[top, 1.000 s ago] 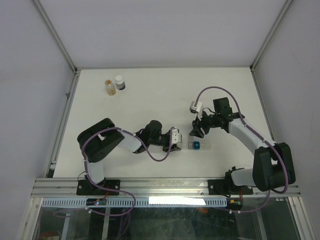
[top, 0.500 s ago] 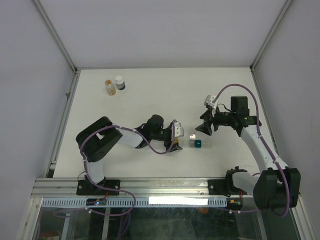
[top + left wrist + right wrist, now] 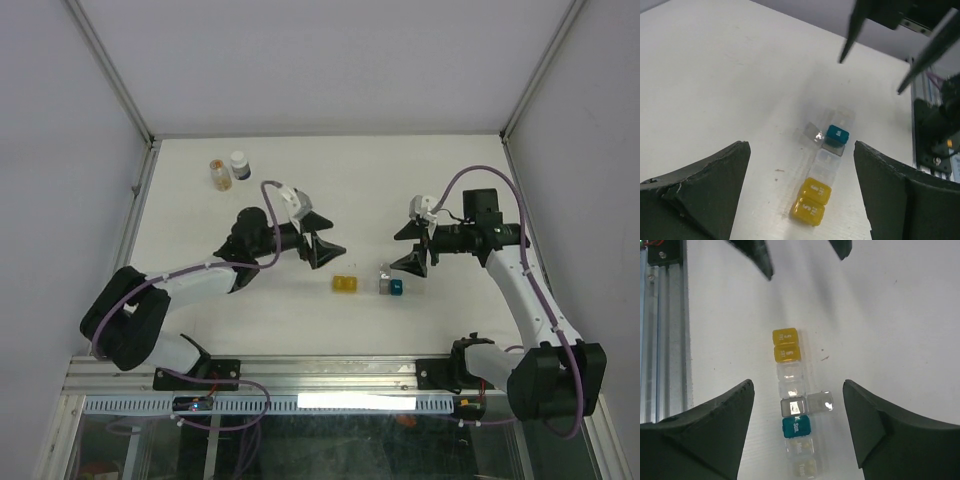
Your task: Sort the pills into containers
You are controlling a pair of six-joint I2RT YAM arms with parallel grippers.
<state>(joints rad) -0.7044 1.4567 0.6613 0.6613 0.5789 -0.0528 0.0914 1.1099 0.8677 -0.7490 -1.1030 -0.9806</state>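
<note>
Top external view, largest first: white table (image 3: 300,190), fenced by metal rails on the left, right and near sides, with plenty of bare surface toward the far edge. On the left half, left gripper (image 3: 325,243), jaws spread wide and gripping nothing, pointing toward the pill strip from up and left of it. On the right, right gripper (image 3: 398,250), jaws likewise wide apart and empty, close to the strip's right end. Between the two, out in mid-table and touched by neither: yellow container (image 3: 344,284), a lidded pair, then clear sections, then teal container (image 3: 397,288) with lid down. Next to the teal one, seen from the right wrist, a clear lid (image 3: 820,402) flipped open sideways. Contents too small to tell. Far back left, well apart from all this: white bottle (image 3: 239,165) and amber vial (image 3: 218,174), side by side.
</note>
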